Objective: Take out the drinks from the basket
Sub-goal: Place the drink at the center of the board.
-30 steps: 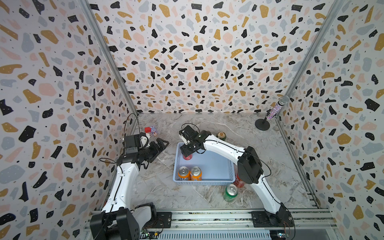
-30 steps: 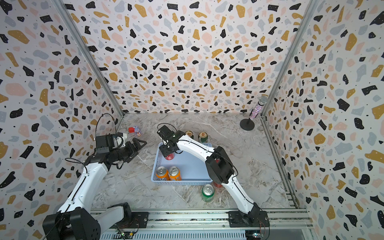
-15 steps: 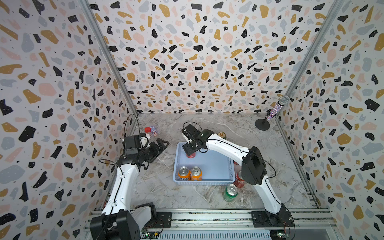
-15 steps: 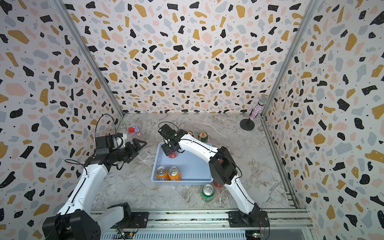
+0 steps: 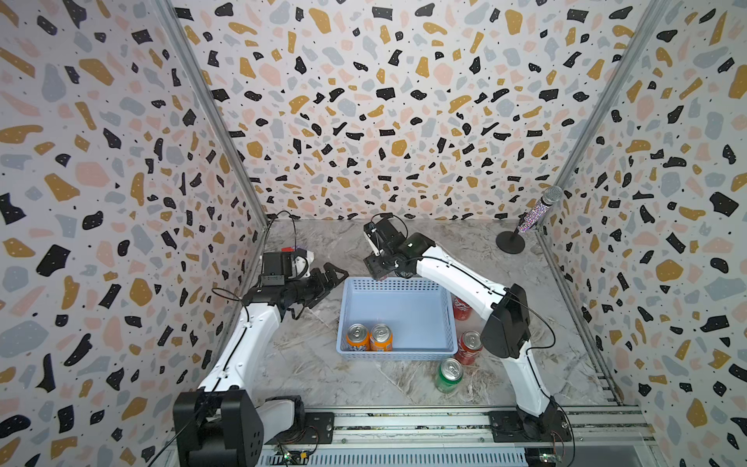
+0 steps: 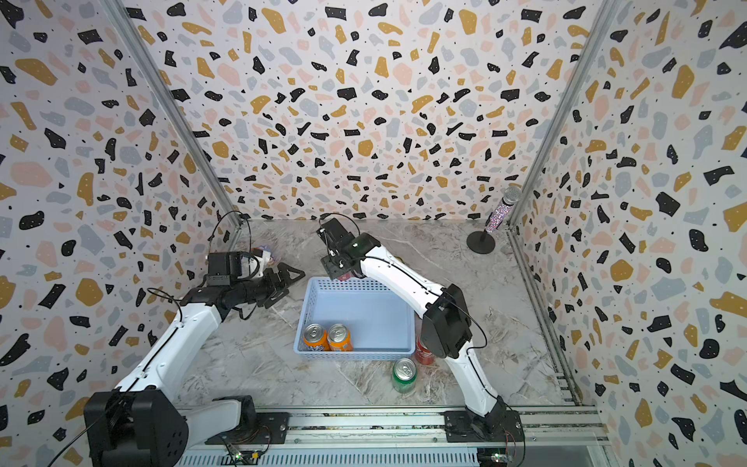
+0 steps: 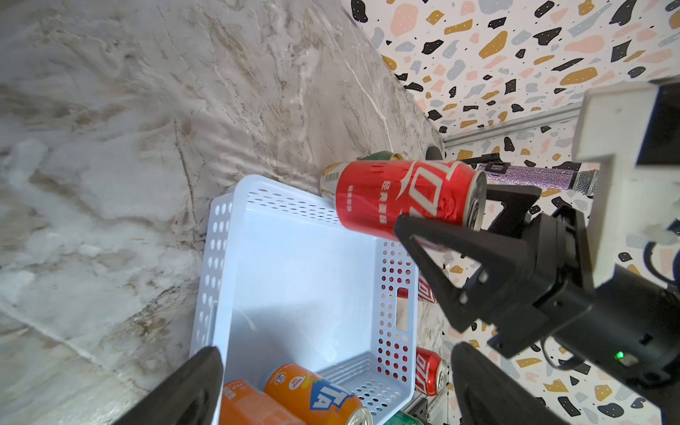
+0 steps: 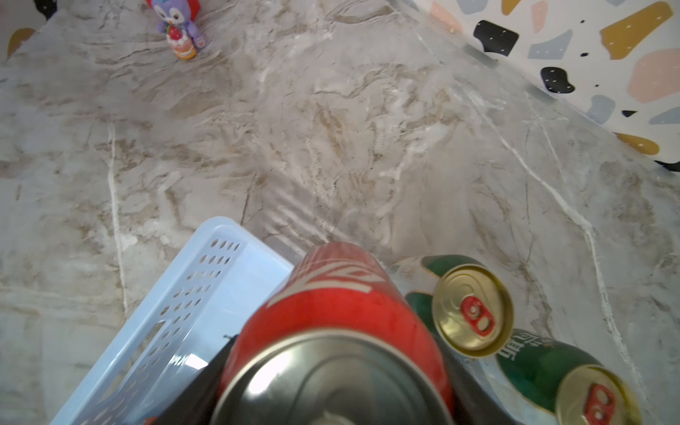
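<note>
Marbled tabletop [image 5: 315, 364] — right tool [image 5: 380, 270] grips glossy red can [image 7: 397, 195], left tool [image 5: 333, 277] gapes.

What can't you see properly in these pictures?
- Red can: held under the right gripper, barely showing in both top views.
- Two green cans: behind the right arm in both top views; one is cut by the right wrist picture's edge.
- Toy: top cut off in the right wrist view; mostly behind the left arm from above.
</note>
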Robot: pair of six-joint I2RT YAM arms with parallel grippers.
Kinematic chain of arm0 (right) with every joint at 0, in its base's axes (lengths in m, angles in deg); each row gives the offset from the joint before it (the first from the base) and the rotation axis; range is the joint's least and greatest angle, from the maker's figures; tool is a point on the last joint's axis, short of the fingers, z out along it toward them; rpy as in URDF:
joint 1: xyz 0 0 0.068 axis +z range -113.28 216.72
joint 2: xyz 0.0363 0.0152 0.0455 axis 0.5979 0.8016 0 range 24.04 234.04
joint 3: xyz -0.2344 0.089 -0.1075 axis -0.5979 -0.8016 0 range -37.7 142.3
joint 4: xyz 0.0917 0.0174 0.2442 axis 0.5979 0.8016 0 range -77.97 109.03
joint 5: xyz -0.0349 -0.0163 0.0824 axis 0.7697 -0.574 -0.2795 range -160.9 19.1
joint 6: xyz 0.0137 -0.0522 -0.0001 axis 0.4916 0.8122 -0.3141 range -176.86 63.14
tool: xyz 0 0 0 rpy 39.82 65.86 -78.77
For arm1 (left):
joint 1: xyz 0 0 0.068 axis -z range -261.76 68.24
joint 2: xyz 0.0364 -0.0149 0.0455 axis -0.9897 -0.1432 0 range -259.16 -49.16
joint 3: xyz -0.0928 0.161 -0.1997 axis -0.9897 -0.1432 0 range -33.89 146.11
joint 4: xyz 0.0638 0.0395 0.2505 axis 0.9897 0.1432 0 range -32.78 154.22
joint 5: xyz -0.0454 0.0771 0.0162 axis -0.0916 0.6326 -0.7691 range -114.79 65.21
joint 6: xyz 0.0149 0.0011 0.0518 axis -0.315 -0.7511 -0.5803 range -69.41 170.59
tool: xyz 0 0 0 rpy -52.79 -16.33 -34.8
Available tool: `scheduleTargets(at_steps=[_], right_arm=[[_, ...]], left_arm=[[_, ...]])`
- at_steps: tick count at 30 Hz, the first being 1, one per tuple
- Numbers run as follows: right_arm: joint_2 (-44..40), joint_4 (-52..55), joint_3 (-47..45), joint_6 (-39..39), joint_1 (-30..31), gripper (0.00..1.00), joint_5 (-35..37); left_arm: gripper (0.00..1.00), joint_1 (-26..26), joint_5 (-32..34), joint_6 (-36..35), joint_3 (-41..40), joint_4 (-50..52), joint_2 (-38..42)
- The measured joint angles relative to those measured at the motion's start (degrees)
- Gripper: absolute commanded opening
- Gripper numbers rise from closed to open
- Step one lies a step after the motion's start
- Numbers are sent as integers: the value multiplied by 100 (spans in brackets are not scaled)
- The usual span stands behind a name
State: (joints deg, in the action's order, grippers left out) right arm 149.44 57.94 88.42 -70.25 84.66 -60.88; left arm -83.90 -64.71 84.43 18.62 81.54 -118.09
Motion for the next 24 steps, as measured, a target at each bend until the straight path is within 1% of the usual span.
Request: scheduleTargets(at_steps=[7,12,24], right_arm=[[295,-2,426,-4,-315,32,-9],[557,-2,619,-22,-304,32,-83],[1071,-162,636,-278,-264,31,-409]], left_arm=[[100,0,2,-138,2,-4,-118],[100,0,7,-149,2,-4,-186],[100,-149,15,-149,2,-13,-164]])
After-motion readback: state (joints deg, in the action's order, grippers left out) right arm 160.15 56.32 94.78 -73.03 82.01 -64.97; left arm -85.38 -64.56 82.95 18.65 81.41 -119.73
